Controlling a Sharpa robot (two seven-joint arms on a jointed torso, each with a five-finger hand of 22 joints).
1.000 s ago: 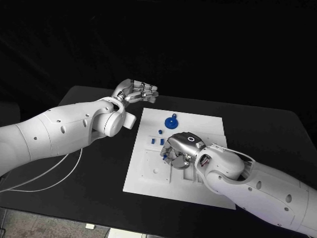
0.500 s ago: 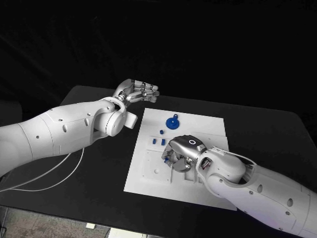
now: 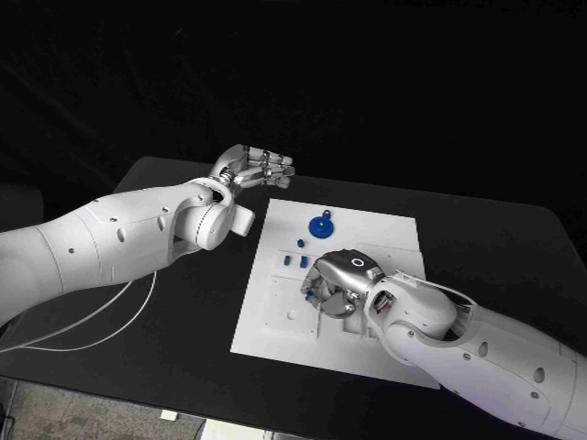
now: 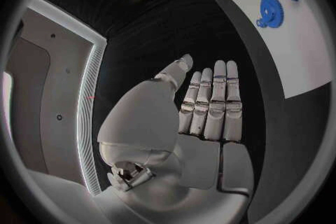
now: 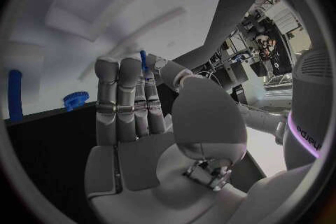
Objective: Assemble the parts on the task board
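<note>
While your right hand [image 3: 336,284] is down over the middle of the task board [image 3: 274,321], the assembly looks only partly done. In the right wrist view that hand pinches a thin blue pin [image 5: 143,61] between thumb and fingertips, the other fingers lying straight and close together; I judge it is being brought to a seat in the board, not yet placed. A blue gear [image 3: 319,226] lies loose on the far part of the board, and a few small blue parts [image 3: 293,259] sit just beside your right hand, so several pieces appear left to fit. Your left hand [image 3: 253,170] hangs above the desk [image 3: 492,238] past the board's far corner, fingers nearly straight, holding nothing. As for writing, you have dark grey letters on the robot's arm in the right wrist view, too bent to read surely.
</note>
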